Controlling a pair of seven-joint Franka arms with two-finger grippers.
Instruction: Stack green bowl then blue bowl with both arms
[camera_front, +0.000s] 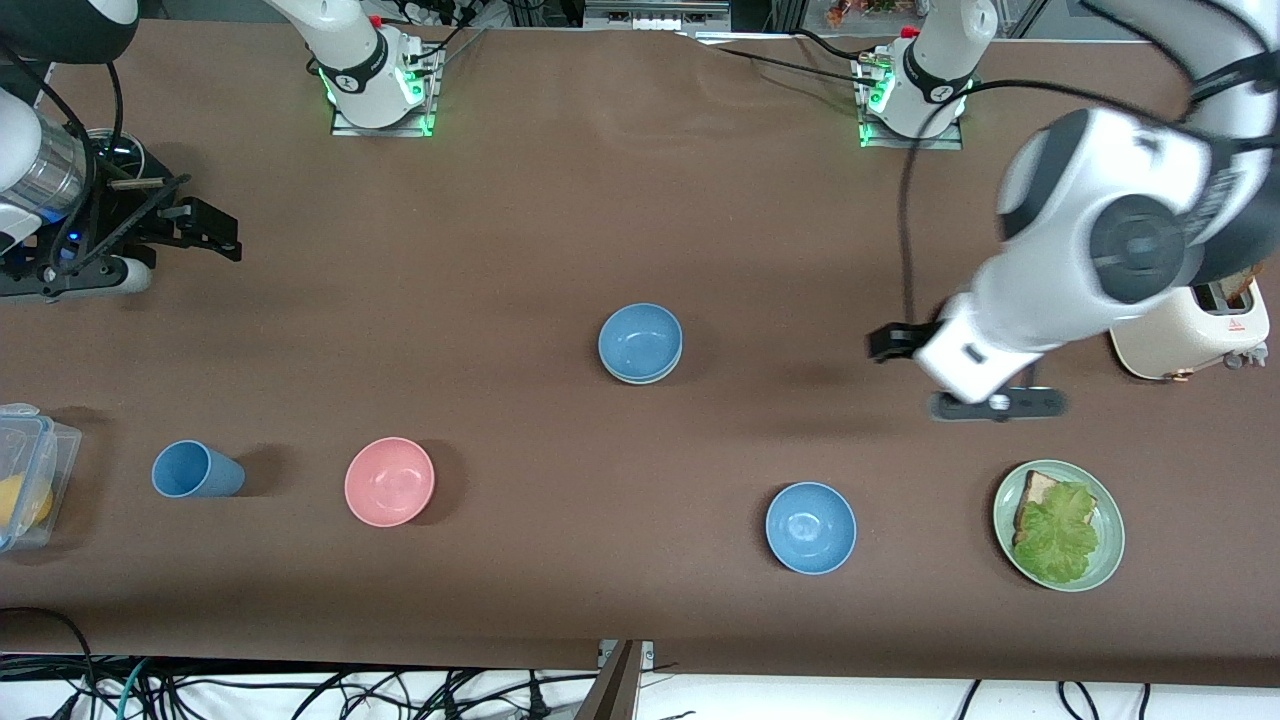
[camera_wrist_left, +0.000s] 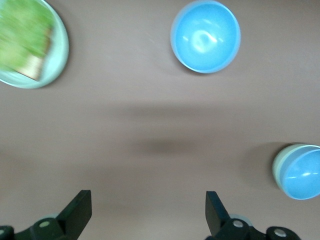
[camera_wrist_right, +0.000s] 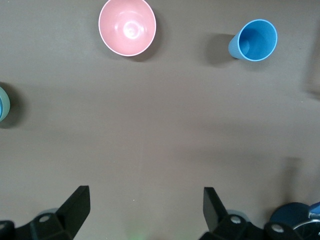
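Front view: blue bowl (camera_front: 640, 342) nested in green bowl (camera_wrist_left: 281, 164), mid-table. Left gripper (camera_wrist_left: 148, 214) open, empty, over bare table beside plate (camera_front: 1108, 560). Right gripper (camera_wrist_right: 146, 211) open, empty, waiting at its table end.

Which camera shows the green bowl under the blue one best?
The left wrist view: the pale mint-green bowl peeks from under the nested sky-blue bowl. The front view shows only its rim; the right wrist view, an edge.
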